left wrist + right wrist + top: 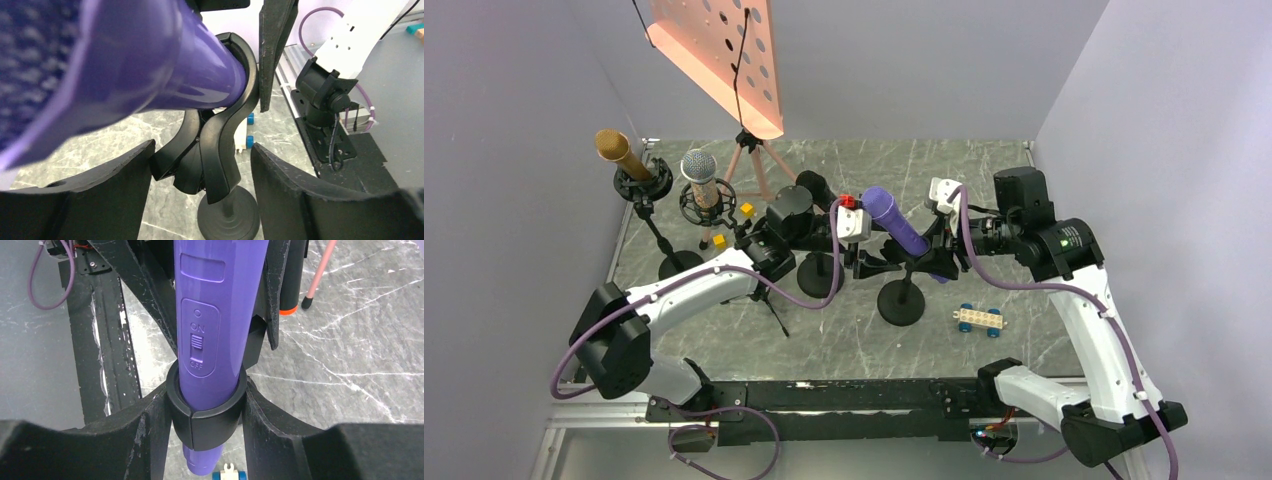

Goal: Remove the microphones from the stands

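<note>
Glossy purple microphone (210, 315) in black clip (207, 426)

Top view, dial centred on the grey marbled surface (984, 180). At ten o'clock, a gold-headed microphone (614, 148) tilts in a black clip on a round-based stand (680, 265). Just at its three o'clock side, a silver-grilled microphone (699, 166) stands upright in a black shock mount. At eleven to twelve o'clock, an orange perforated panel (719, 50) leans on a pink-legged tripod (759, 160). Two small yellow cubes (747, 209) (719, 240) lie near the silver microphone's foot. At four o'clock lies a cream toy brick car (980, 319) with blue wheels.
</note>
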